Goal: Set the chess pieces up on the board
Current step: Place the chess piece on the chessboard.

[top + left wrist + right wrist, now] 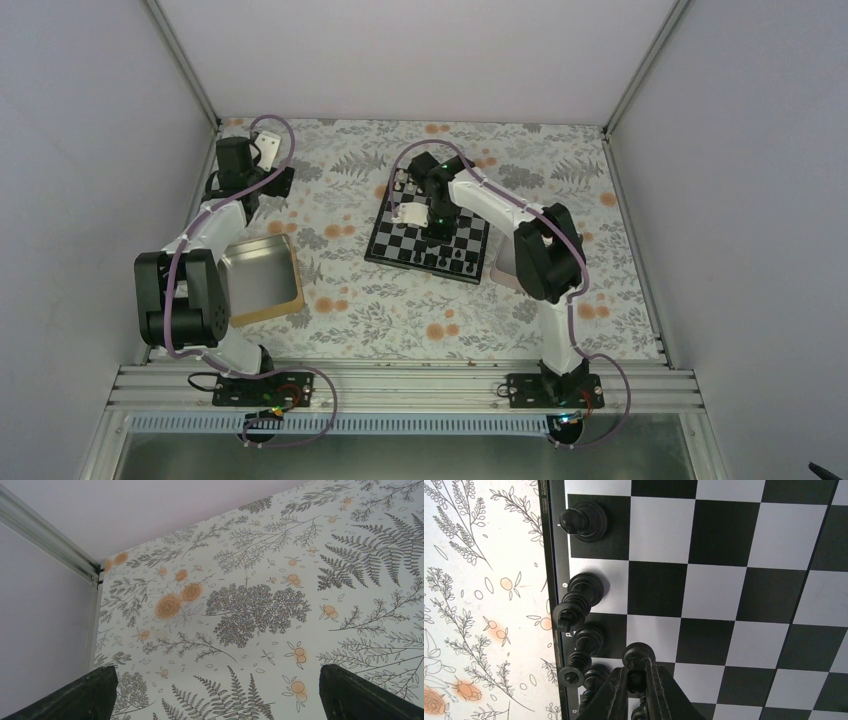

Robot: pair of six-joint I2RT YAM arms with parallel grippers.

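Note:
The board (400, 240) lies right of the table's middle, with black chess pieces (447, 261) lined along its near edge. My right gripper (437, 228) hangs over the board. In the right wrist view the right gripper (638, 672) is shut on a black chess piece (639, 655), whose base is over a square in the second row from the board's (724, 580) left edge. Several black pieces (584, 521) stand in the edge row beside it. My left gripper (215, 695) is open over bare tablecloth near the far left corner, with nothing between its fingers (80, 695).
A gold-rimmed metal tin (262, 272) sits by the left arm. Another tin (503, 266) shows partly behind the right arm. Pale pieces (404, 184) stand at the board's far edge. Walls and aluminium rails (45, 535) close the table in.

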